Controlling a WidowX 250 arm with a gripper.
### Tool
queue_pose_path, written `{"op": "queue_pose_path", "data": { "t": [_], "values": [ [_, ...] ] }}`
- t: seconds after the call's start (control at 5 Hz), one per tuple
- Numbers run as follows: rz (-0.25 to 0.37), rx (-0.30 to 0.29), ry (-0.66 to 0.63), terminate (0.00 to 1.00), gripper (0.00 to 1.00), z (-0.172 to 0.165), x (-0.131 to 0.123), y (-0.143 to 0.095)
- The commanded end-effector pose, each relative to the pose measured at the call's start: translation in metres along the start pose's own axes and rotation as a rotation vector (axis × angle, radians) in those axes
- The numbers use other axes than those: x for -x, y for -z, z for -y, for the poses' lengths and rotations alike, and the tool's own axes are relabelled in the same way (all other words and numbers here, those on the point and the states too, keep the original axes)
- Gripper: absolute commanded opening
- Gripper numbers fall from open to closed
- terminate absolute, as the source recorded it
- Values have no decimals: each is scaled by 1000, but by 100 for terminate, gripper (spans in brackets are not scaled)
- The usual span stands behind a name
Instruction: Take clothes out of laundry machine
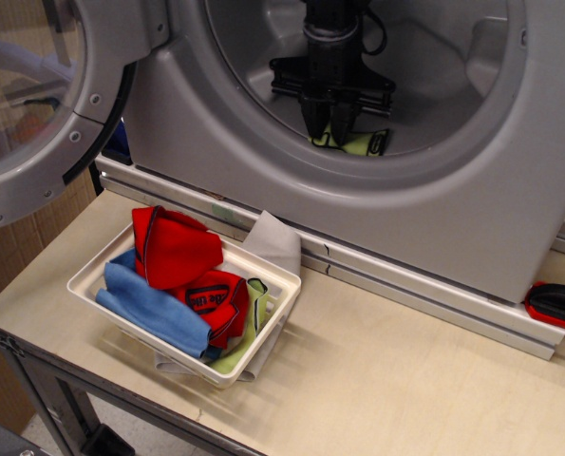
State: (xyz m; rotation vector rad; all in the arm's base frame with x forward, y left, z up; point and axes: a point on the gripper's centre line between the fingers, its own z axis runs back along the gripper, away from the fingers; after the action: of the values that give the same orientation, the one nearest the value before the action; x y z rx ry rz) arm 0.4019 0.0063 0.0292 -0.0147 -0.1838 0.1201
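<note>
Pinching the clothes, the tool sits near the laundry machine porthole's lower rim.

The washer stands on a pale table, its door swung open to the left. Inside the drum, the black gripper points down with its fingers drawn close together, seemingly pinching the lime-green cloth, which lies bunched on the drum floor just below the fingertips. In front, a white tray holds a red cloth and a blue cloth, with grey fabric lying underneath it and sticking out behind. A red-and-black object sits at the right edge.
</note>
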Motion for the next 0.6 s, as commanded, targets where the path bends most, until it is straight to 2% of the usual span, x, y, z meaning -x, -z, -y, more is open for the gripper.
{"op": "queue_pose_path", "data": {
  "t": [0.0, 0.2, 0.4],
  "values": [
    [88, -87, -41, 0, 0, -23, 36, -31],
    [115, -111, -109, 0, 0, -29, 57, -52],
    [150, -139, -182, 0, 0, -41, 90, -70]
  ]
}}
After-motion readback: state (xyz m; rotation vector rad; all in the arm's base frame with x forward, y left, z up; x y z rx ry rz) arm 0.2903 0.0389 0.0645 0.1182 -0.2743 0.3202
